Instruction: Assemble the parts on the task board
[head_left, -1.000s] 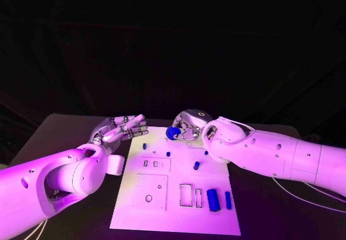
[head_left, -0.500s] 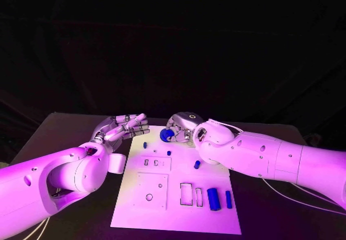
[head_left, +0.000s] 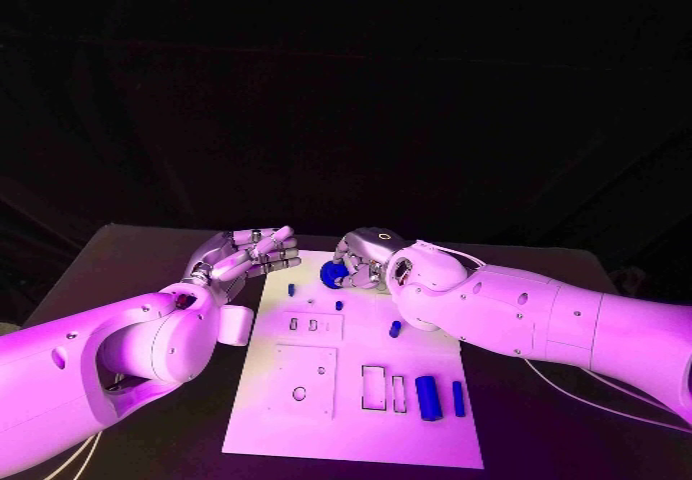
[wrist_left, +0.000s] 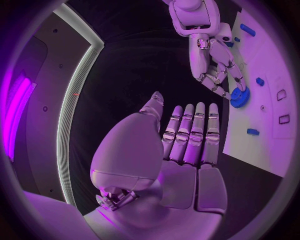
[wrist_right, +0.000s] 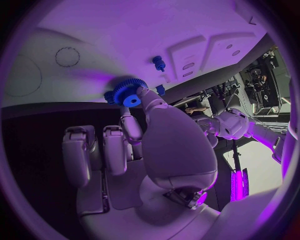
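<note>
The white task board lies in the middle of the table. My right hand hovers over the board's far end and pinches a blue gear in its fingertips; the gear hangs just above the board, near a small blue peg. My left hand floats beside the board's far left corner, fingers straight and side by side, holding nothing. The left wrist view also shows the right hand with the gear.
Small blue pegs stand on the board's far half. Two long blue pieces lie near its front right, beside rectangular slots. A square raised plate with holes sits front left.
My right hand has moved a little left and down with the gear, closer to the board's far left. The left hand has hardly moved.
</note>
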